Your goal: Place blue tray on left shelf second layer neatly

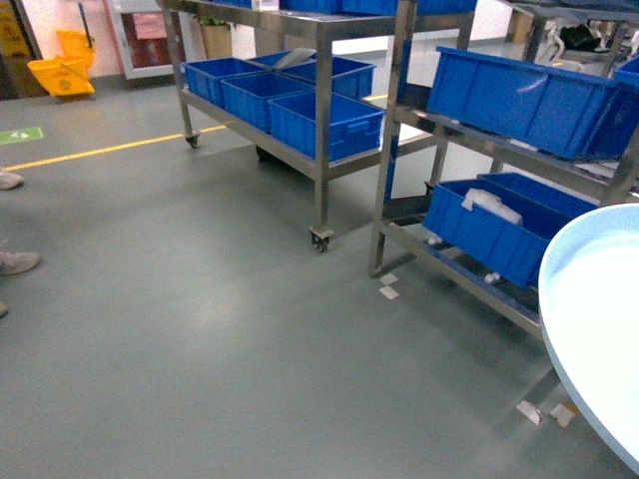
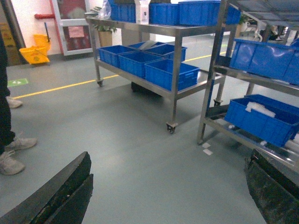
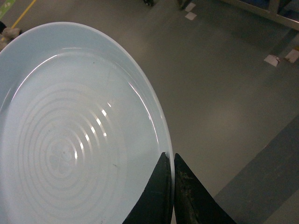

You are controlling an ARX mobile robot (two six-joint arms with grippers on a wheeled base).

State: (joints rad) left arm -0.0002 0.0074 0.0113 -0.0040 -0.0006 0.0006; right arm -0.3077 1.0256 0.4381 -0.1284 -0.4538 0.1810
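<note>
The pale blue tray (image 3: 70, 140) is round with ringed ridges inside, and my right gripper (image 3: 173, 161) is shut on its rim, holding it above the grey floor. In the head view only the tray's (image 1: 599, 329) left part shows, at the lower right; the right gripper itself is out of that view. The left shelf (image 1: 250, 132) is the wheeled steel rack at the back. Its tier in view holds several dark-blue crates (image 1: 324, 125). My left gripper (image 2: 170, 193) hangs open over bare floor, well short of that rack (image 2: 140, 80).
A second steel rack (image 1: 384, 200) with tilted dark-blue crates (image 1: 519, 90) stands right of the wheeled one. White tape marks (image 1: 389, 289) lie by its foot. A yellow mop bucket (image 1: 62, 70) and a yellow floor line (image 1: 110, 150) are far left, near a person's shoes (image 1: 15, 261).
</note>
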